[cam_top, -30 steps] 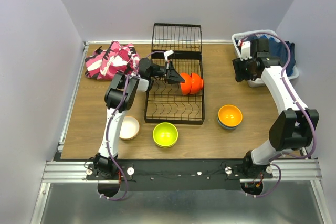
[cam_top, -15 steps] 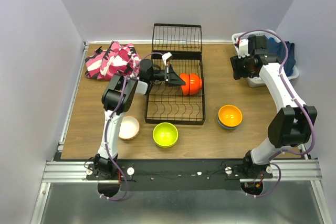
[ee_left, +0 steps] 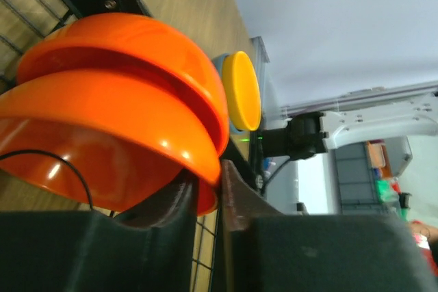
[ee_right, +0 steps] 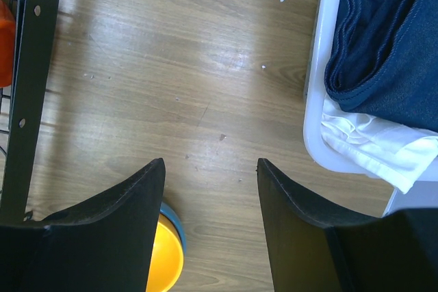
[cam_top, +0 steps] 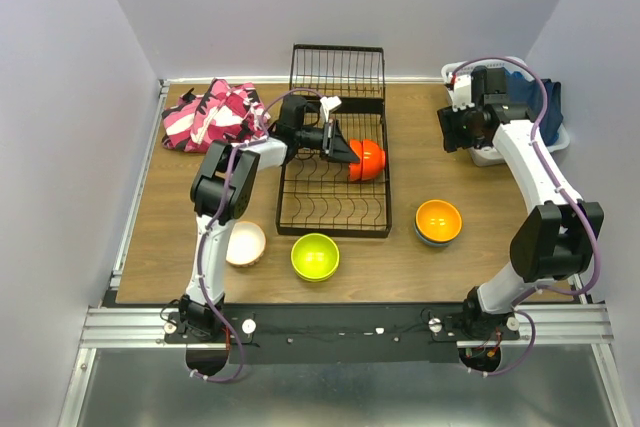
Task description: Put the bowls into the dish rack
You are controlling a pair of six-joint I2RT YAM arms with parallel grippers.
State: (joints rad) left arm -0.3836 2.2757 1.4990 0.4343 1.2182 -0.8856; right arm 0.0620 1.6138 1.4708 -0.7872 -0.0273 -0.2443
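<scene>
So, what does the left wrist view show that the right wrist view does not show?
Left wrist only: two red-orange bowls, one behind the other, the left gripper with a finger on each side of the nearer rim, and the right arm far off. Right wrist only: the white laundry basket holding dark blue denim and white cloth, and the right gripper open on nothing; of the red-orange bowls, just a sliver. Both: the orange bowl nested in the blue bowl, the black dish rack and the wooden table.
</scene>
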